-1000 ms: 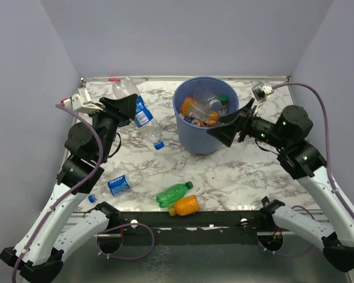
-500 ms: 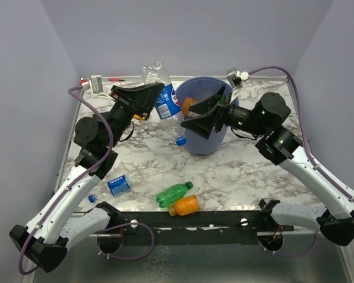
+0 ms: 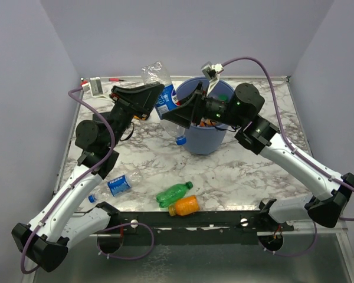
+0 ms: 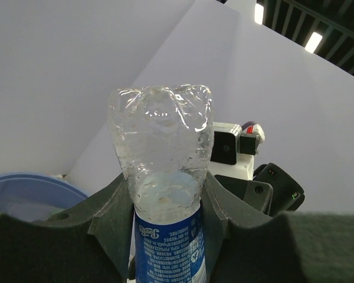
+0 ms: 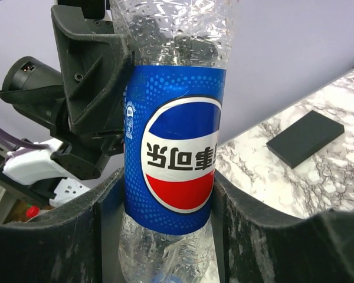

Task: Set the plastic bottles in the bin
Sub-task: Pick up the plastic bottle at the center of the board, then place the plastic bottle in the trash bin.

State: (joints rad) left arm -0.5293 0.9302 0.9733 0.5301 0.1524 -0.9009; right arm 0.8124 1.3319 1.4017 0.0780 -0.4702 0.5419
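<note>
**Pepsi bottle hangs cap-down at the bin's 9 o'clock, a gripper on each side**

In the top view the left gripper (image 3: 156, 94) is clamped on the clear upper body of the Pepsi bottle (image 3: 165, 105), which it holds in the air. Its wrist view shows both fingers pressed against the plastic just above the blue label.

The bottle's long axis runs from about 11 o'clock, where the ribbed base points up and away, to about 5 o'clock, where the blue cap points down toward the marble table. The label reads upside down in the right wrist view.

The right gripper (image 3: 184, 109) comes in from the bottle's 3 o'clock side. Its fingers straddle the label, one on each flank, but whether they are pressing or only bracketing it cannot be told.

The blue bin (image 3: 205, 143) stands just beyond, at 3 o'clock from the bottle and already holding several bottles. The bottle is beside the rim, not over the opening, so the coming move probably has to carry it toward 3 o'clock before any release.
</note>
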